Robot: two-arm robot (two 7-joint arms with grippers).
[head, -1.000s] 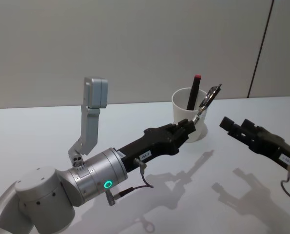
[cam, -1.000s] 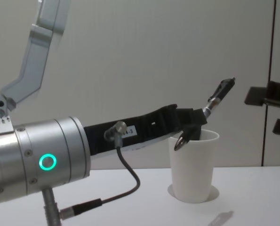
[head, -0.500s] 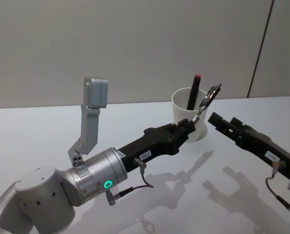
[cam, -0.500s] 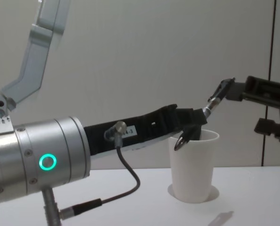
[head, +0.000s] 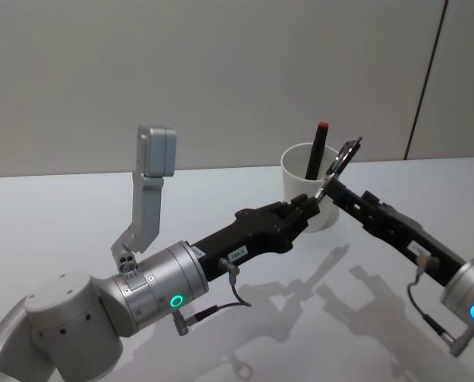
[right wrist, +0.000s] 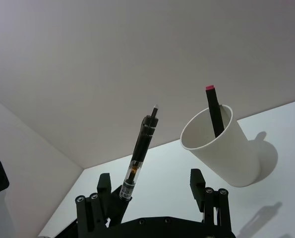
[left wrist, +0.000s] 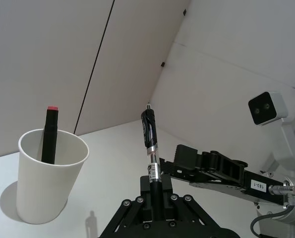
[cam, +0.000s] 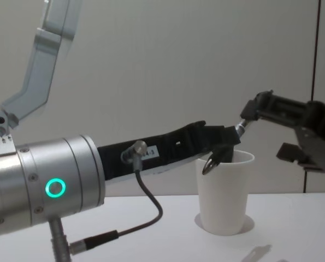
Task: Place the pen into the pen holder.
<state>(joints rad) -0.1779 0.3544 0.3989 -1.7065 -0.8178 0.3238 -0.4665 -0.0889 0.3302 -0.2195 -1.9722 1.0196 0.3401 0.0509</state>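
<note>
Though slim, black clear-barrelled pen (right wrist: 140, 151)

Left gripper (left wrist: 154, 191) clamps the pen (left wrist: 150, 144) by its lower end, clicker end pointing up. The white cup (left wrist: 40, 193) stands on the table (left wrist: 102, 163), red-capped marker (left wrist: 49, 134) inside. Right gripper (left wrist: 183, 154) sits just to the right of the pen.

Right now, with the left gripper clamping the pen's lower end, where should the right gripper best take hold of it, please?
Probably the mid barrel of the pen, above the left gripper. It stands tilted with that stretch free, so the open right gripper should close across it from the robot's right.
</note>
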